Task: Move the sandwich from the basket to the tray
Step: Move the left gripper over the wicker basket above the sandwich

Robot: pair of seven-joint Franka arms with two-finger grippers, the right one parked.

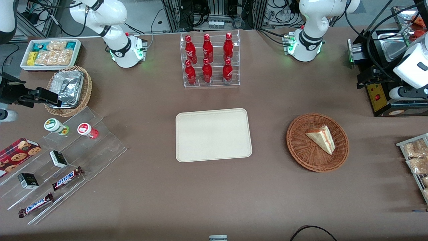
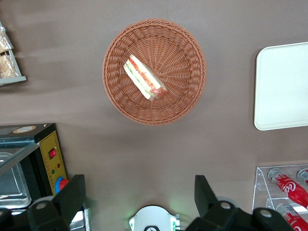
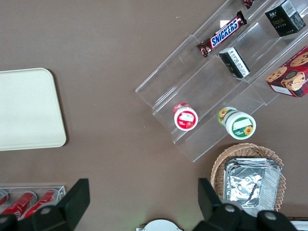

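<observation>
On the table toward the working arm's end, the basket (image 1: 317, 142) holds the sandwich (image 1: 322, 138), standing on edge and a little off centre, filling edge showing red and green in the left wrist view. Tray (image 1: 213, 134) sits bare, well apart from the basket, toward the table's middle and in front of the bottle rack (image 1: 210, 60).

Gripper (image 2: 137, 197): high above the table, short of the basket, fingers (image 2: 72, 197) spread wide, holding nothing.

My read: task not started; approach and descent come first.

Risks I see from here:
- Wedge is soft bread. Closing hard could crush it or squeeze filling out.
- Wedge lies at an angle; if I don't turn the wrist to match, the fingers may close across a corner and it slips.
- Descending too deep could catch the wicker and drag or lift the basket.
- Loose layers may separate during carry.
</observation>
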